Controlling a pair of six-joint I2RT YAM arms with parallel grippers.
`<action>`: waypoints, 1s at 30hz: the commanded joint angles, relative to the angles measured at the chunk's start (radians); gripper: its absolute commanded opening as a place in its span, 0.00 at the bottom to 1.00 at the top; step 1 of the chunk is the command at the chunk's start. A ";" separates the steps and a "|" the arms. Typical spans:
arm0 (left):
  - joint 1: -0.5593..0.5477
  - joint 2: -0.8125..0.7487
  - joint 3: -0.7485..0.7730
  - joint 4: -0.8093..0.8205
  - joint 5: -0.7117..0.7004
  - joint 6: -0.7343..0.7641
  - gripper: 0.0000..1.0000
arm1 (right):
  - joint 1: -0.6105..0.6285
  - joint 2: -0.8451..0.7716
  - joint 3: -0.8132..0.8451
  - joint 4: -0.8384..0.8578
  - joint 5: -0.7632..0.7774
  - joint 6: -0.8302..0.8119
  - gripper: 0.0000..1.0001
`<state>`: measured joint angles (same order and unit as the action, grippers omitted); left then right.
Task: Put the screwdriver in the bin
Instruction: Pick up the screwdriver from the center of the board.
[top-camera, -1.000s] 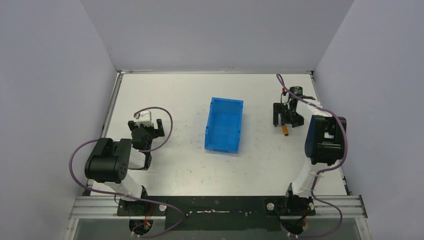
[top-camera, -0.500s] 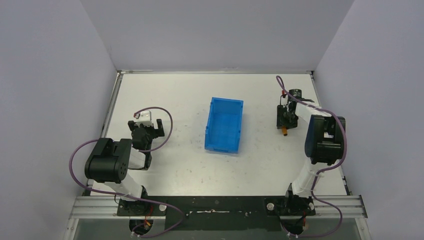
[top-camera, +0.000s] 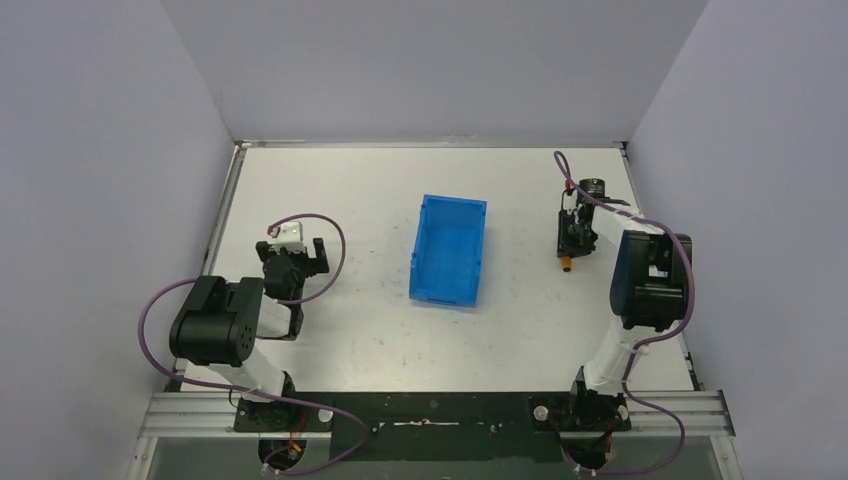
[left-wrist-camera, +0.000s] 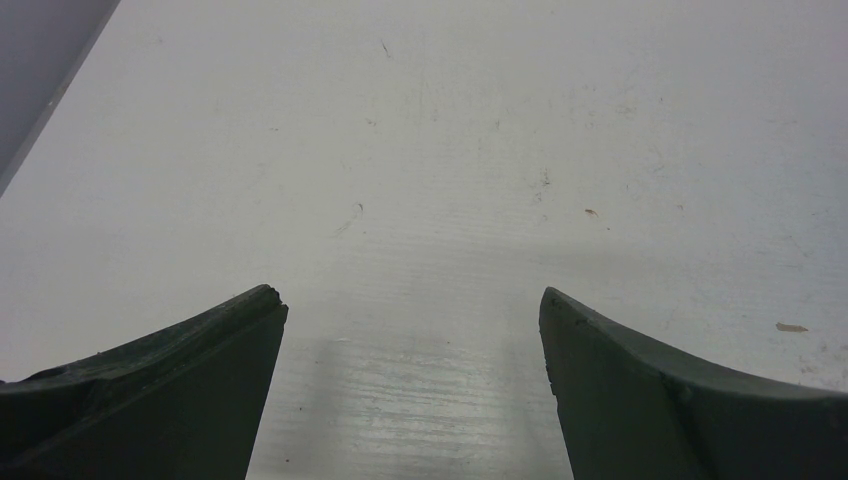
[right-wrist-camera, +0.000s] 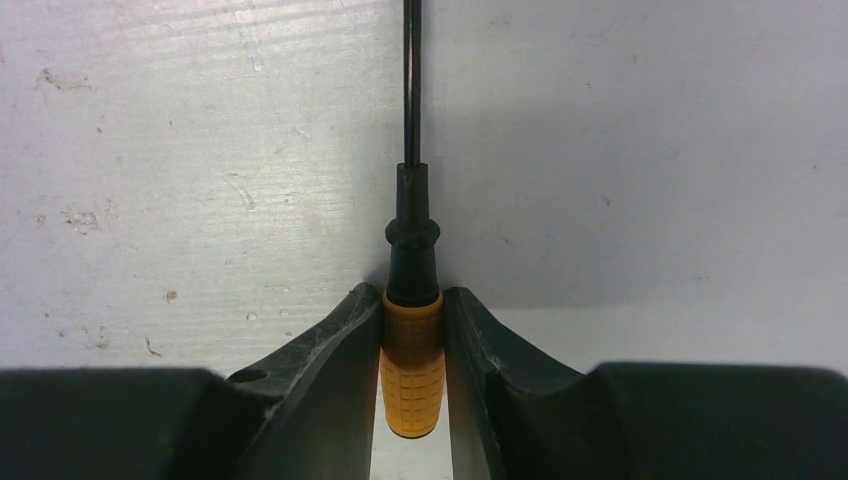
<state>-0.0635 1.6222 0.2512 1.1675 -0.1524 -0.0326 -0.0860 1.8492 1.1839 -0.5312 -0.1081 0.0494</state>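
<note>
The screwdriver (right-wrist-camera: 412, 360) has a ribbed orange handle and a thin black shaft that points away from the camera in the right wrist view. My right gripper (right-wrist-camera: 412, 310) is shut on that handle, one finger pressed on each side, low over the white table. From above, the right gripper (top-camera: 572, 240) sits right of the blue bin (top-camera: 448, 250), with the orange handle end of the screwdriver (top-camera: 568, 266) just showing at its near side. The bin stands mid-table with nothing visible in it. Near the left side my left gripper (top-camera: 300, 252) is open, and the left wrist view shows only bare table between its fingers (left-wrist-camera: 180, 380).
Grey walls enclose the white table (top-camera: 360, 200) on three sides. A metal rail (top-camera: 430, 410) with both arm bases runs along the near edge. Purple cables (top-camera: 330, 240) loop off each arm. Open tabletop lies between the bin and each gripper.
My right gripper was open around the screwdriver a second ago and has since shut on its handle. The left arm and the bin have stayed put.
</note>
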 joint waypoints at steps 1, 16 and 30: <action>0.002 -0.013 0.003 0.044 0.002 0.002 0.97 | -0.009 -0.061 0.004 -0.010 0.020 0.019 0.14; 0.002 -0.013 0.003 0.044 0.002 0.002 0.97 | -0.005 -0.157 0.129 -0.149 0.030 0.050 0.12; 0.002 -0.013 0.003 0.043 0.002 0.000 0.97 | 0.057 -0.289 0.287 -0.218 0.002 0.091 0.12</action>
<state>-0.0635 1.6222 0.2512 1.1675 -0.1524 -0.0326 -0.0639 1.6302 1.3922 -0.7441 -0.1013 0.1104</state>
